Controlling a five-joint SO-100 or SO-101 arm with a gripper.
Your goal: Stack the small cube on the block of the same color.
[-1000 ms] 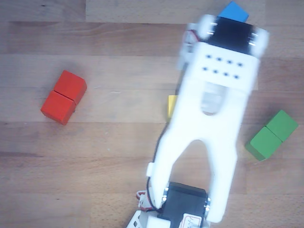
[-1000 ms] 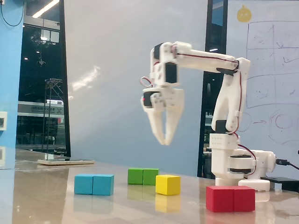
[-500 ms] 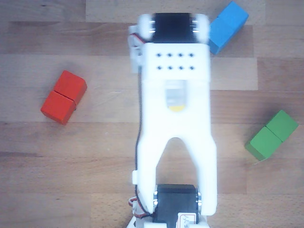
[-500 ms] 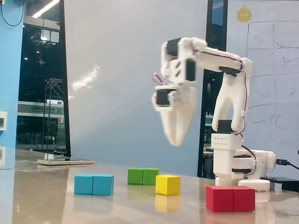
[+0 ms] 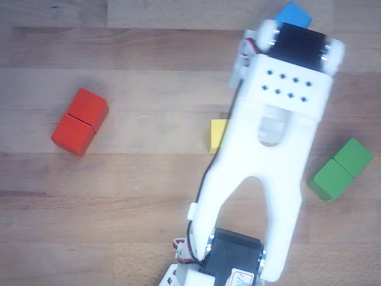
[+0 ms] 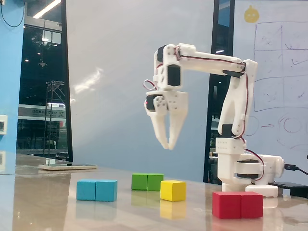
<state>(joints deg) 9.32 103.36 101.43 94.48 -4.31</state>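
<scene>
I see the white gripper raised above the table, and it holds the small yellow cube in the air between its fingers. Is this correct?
Not quite. The white gripper is raised, but it holds nothing: the fixed view shows the small yellow cube resting on the wooden table, below the gripper.

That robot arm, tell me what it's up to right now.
The white arm's gripper hangs in the air above the table, holding nothing; its fingers look nearly closed. Below it sits a small yellow cube, untouched. Around it lie three longer blocks: blue, green and red. No long yellow block shows in either view, and nothing is stacked yet.
</scene>
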